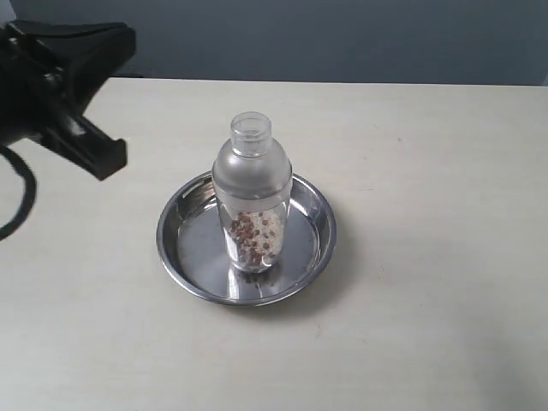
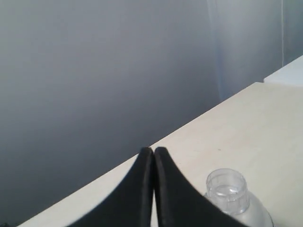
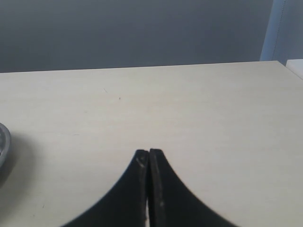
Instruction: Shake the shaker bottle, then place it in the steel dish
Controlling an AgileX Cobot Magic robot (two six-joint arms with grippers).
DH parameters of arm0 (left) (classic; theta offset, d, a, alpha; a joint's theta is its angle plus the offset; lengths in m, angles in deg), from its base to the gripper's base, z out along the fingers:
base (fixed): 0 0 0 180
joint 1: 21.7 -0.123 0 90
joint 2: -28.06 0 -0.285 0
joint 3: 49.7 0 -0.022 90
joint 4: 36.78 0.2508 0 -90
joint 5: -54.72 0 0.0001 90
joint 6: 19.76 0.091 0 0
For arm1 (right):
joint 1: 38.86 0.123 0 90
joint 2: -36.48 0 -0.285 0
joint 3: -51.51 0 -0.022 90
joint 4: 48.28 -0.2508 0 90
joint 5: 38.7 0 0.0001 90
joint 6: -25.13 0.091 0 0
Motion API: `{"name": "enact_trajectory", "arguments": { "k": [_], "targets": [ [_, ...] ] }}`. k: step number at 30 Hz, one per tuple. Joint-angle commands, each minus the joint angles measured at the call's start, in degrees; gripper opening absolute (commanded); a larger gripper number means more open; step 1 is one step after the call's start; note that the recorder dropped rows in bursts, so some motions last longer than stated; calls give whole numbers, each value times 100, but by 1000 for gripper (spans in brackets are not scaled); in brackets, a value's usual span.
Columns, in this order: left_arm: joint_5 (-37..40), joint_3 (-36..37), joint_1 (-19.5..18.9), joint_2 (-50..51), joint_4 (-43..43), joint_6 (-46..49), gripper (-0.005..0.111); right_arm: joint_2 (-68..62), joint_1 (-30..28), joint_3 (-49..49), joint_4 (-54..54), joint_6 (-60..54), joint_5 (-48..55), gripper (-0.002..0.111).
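Observation:
The shaker bottle (image 1: 252,201) stands upright in the middle of the steel dish (image 1: 195,257), brown and white grains showing in its lower half. Nothing holds it. My left gripper (image 1: 109,159) hangs above the table to the left of the dish, apart from the bottle. In the left wrist view its fingers (image 2: 154,151) are pressed together with nothing between them, and the bottle's clear cap (image 2: 227,189) shows beside them. My right gripper (image 3: 149,152) is shut and empty over bare table, with a sliver of the dish's rim (image 3: 4,142) at the frame's edge. It is outside the exterior view.
The dish sits on a pale wooden table (image 1: 428,214) with a dark grey wall (image 1: 342,34) behind its far edge. A black cable (image 1: 21,201) loops below the left arm at the left edge.

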Motion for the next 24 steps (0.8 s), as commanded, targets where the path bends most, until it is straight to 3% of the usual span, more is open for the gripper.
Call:
{"name": "enact_trajectory", "arguments": {
  "k": [1, 10, 20, 24],
  "targets": [
    [937, -2, -120, -842, -380, -4, 1, 25, 21, -9, 12, -11, -67, -1],
    [2184, 198, -348, -1959, 19, 178, 1, 25, 21, -9, 12, -11, -67, -1],
    [2208, 1999, -1411, -3880, -876, 178, 1, 25, 21, -9, 12, -11, -67, -1],
    [2489, 2470, -1655, -4393, -1085, 163, 1, 25, 21, -9, 12, -11, -67, -1]
  ]
}}
